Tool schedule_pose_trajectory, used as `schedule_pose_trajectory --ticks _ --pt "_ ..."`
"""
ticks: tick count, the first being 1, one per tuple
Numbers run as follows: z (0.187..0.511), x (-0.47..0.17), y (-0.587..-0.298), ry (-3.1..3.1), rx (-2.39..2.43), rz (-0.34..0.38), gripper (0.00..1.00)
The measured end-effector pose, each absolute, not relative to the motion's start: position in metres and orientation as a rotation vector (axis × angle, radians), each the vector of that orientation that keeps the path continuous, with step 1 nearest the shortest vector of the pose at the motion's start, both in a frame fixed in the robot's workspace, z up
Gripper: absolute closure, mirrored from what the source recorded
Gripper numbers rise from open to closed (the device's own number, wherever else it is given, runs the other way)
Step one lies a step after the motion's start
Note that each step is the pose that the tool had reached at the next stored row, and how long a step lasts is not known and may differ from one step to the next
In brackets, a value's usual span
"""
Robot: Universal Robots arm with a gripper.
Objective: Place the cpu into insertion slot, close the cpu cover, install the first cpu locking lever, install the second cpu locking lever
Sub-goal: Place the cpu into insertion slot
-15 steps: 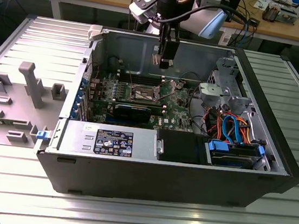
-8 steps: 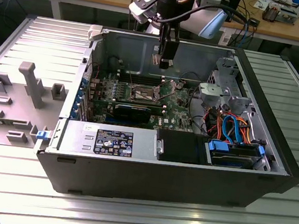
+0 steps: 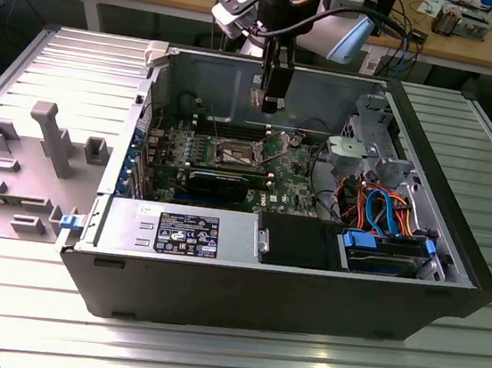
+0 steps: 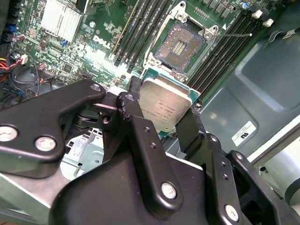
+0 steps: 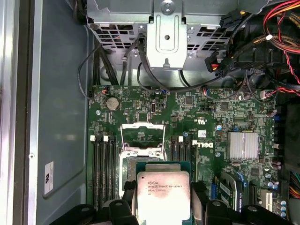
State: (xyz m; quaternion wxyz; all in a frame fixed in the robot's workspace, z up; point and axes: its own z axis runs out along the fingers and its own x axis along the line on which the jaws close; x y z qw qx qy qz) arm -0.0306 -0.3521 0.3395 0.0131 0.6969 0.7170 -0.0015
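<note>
End effector shut on cpu, above empty slot. Cover up. Nothing seated yet; cover & levers to do.

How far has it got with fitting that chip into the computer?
Nothing is fitted yet. The gripper is shut on the cpu above the board. The insertion slot lies bare and the cpu cover looks open, so seating, closing and locking all remain.

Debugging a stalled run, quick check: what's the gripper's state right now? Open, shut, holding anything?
Gripper: shut on the cpu, which it holds by its edges, clear of the board; the insertion slot is empty.
</note>
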Motion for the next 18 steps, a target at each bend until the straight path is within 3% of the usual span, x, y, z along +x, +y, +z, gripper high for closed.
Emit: schedule_pose_trajectory --ticks 18 --pt "0.3357 -0.0316 -0.3521 2.234 2.172 -0.005 0.45"
